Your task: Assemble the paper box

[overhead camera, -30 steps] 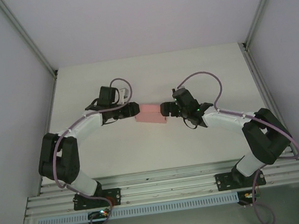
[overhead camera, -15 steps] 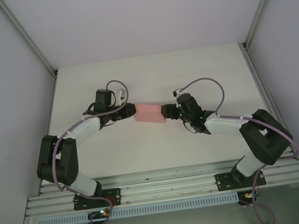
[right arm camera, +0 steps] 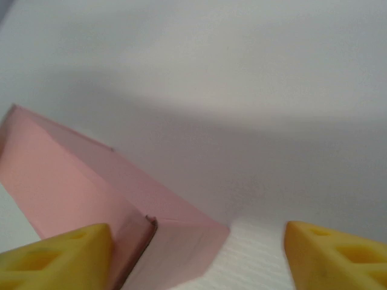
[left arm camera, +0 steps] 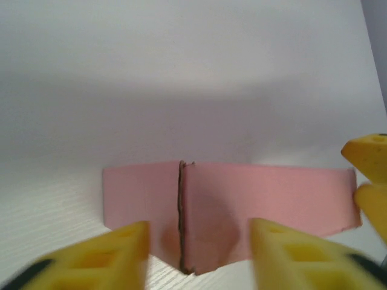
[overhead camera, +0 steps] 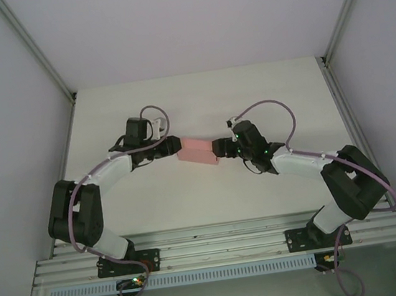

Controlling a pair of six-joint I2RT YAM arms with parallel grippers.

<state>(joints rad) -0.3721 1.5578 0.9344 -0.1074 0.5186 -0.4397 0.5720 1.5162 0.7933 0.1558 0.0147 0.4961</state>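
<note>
One box (overhead camera: 198, 150) between left hand (overhead camera: 178, 145) and right hand (overhead camera: 216, 147).
Both hands spread at its ends; open counter (overhead camera: 199, 101) all round the box.

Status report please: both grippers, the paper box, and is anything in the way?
Left gripper open, jaws astride one end of paper box. Right gripper open at other end. Box folded up, held up above table. Nothing blocking.

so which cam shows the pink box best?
Left wrist: the paper box spans most of the frame close up, dark vertical seam sharp, lower edge partly behind the yellow fingers. Right wrist catches one corner, cropped left and bottom. Top external shows it whole but small.
</note>
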